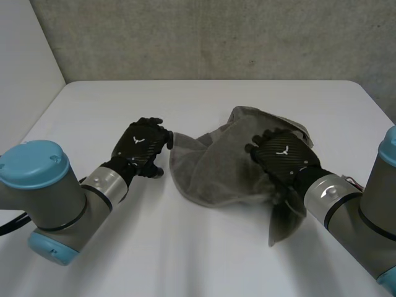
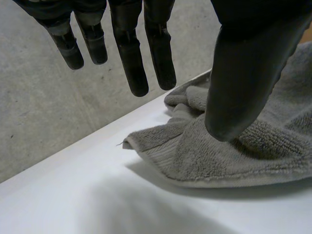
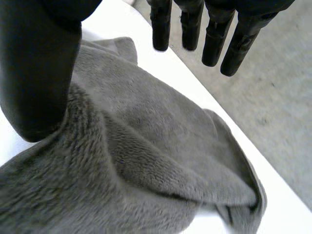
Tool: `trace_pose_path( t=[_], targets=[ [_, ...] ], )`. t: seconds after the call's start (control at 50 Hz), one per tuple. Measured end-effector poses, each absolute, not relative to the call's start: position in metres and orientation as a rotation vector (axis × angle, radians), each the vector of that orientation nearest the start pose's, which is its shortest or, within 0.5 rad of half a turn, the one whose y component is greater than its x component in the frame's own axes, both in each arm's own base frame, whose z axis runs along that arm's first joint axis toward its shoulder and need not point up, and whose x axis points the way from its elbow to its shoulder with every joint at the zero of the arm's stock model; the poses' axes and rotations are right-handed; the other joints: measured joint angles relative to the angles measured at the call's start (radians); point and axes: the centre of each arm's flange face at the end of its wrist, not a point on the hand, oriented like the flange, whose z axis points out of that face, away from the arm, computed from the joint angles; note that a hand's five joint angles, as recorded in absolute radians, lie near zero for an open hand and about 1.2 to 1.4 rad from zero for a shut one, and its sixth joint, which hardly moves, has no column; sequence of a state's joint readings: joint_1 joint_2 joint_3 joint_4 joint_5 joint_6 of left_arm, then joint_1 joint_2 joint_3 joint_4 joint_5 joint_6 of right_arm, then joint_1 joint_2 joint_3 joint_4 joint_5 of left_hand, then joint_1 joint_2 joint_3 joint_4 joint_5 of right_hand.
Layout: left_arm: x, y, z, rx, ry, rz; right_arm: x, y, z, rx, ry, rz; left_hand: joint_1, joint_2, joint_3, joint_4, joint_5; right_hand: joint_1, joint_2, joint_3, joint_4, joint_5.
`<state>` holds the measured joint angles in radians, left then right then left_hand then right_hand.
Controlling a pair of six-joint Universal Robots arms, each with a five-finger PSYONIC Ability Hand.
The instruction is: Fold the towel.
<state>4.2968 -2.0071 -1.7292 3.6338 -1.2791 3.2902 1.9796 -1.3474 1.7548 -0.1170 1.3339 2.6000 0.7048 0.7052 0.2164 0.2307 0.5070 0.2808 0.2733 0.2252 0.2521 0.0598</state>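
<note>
A grey towel (image 1: pixel 216 167) lies crumpled on the white table (image 1: pixel 185 247), right of the middle. My left hand (image 1: pixel 143 147) hovers at the towel's left corner. Its fingers (image 2: pixel 136 58) are straight and spread, and the thumb (image 2: pixel 243 73) stands over the towel (image 2: pixel 229 156) without pinching it. My right hand (image 1: pixel 281 154) is over the towel's right part, fingers (image 3: pixel 214 34) straight and thumb (image 3: pixel 39 73) just above the pile (image 3: pixel 146 146), holding nothing. A flap of towel (image 1: pixel 284 219) sticks out beside my right wrist.
A grey wall (image 1: pixel 216 37) rises behind the table's far edge, and a pale wall (image 1: pixel 25 68) stands at the left. Bare table top lies in front of the towel and to its left.
</note>
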Motion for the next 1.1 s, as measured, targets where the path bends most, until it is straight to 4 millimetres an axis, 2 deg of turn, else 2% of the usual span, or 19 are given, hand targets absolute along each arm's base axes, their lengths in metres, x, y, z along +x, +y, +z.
trace_pose_path(
  t=[0.2,0.36,0.56,0.68,0.9,1.0,1.1],
  targets=[
    [-0.307,-0.251,0.148,1.188,2.473,-2.299,0.25,-0.227,0.184,-1.011,2.191,-1.697,-0.004,-0.009,0.0,0.0,-0.009,-0.04,-0.025,0.0,0.0,0.0],
    [-0.321,-0.239,0.138,1.274,2.498,-2.272,0.243,-0.224,0.174,-0.896,2.243,-1.611,-0.008,-0.01,0.0,0.0,-0.01,-0.04,-0.025,0.0,0.0,0.0],
    [-0.324,-0.234,0.133,1.304,2.529,-2.234,0.241,-0.208,0.168,-0.933,2.283,-1.518,-0.008,-0.01,0.0,0.0,-0.01,-0.04,-0.025,0.0,0.0,0.0],
    [-0.327,-0.231,0.129,1.328,2.556,-2.197,0.239,-0.195,0.164,-1.032,2.312,-1.433,-0.008,-0.01,0.0,0.0,-0.01,-0.041,-0.025,0.0,0.0,0.0],
    [-0.33,-0.232,0.125,1.342,2.573,-2.17,0.235,-0.191,0.159,-1.159,2.305,-1.451,-0.042,-0.042,0.0,0.0,-0.041,-0.025,-0.016,0.0,0.0,0.011],
    [-0.331,-0.232,0.12,1.37,2.561,-2.148,0.237,-0.201,0.158,-1.153,2.262,-1.544,-0.095,-0.098,0.0,0.0,-0.099,0.307,0.315,0.0,0.0,0.359],
    [-0.337,-0.228,0.112,1.456,2.5,-2.123,0.24,-0.214,0.157,-1.134,2.219,-1.638,-0.114,-0.118,0.0,0.0,-0.123,0.788,0.818,0.0,0.0,0.847]
  ],
)
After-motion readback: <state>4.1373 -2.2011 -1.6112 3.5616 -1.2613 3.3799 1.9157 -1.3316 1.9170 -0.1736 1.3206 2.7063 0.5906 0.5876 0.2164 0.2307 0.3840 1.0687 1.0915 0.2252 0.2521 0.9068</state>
